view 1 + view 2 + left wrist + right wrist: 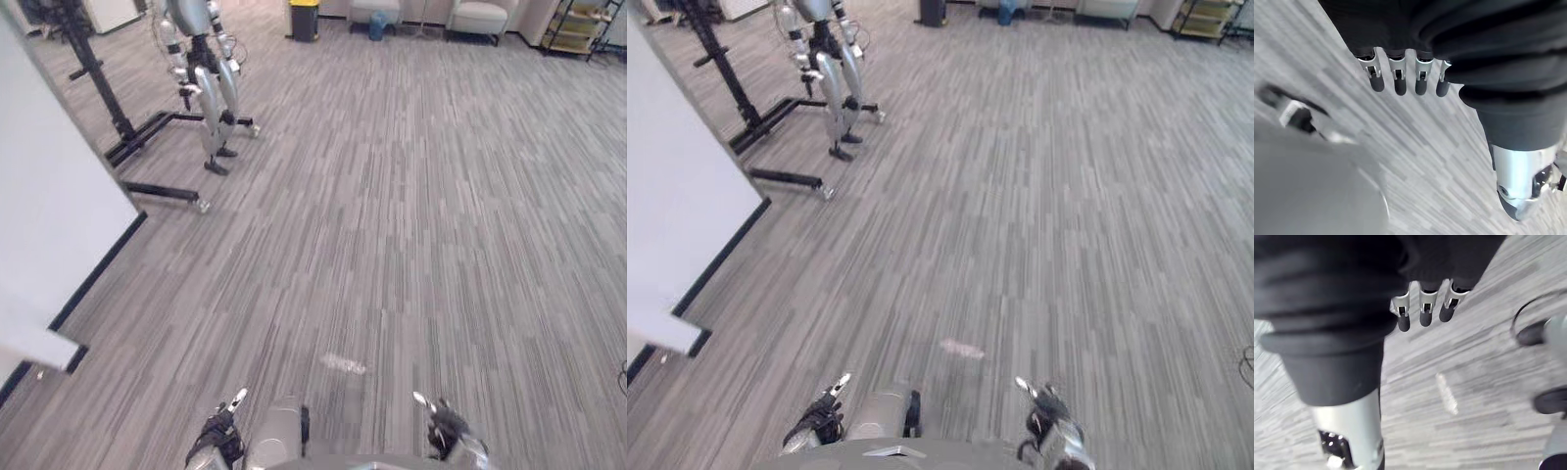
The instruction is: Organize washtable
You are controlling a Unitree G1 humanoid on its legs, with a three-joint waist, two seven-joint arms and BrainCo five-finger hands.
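My left hand (219, 431) hangs low at the bottom edge of the left eye view, over grey striped carpet (411, 225). Its fingers (1396, 81) are straight and relaxed, the thumb (1520, 183) stands apart, and it holds nothing. My right hand (447, 429) hangs at the same height a little to the right. Its fingers (1424, 311) are also relaxed, with only carpet beneath them.
A white board (49, 196) with a dark base strip runs along the left. Another humanoid robot (206, 73) hangs on a black wheeled stand (127, 137) at the back left. A bin (305, 20), armchairs (480, 18) and a shelf (578, 24) line the far wall. A pale scrap (343, 364) lies on the carpet ahead.
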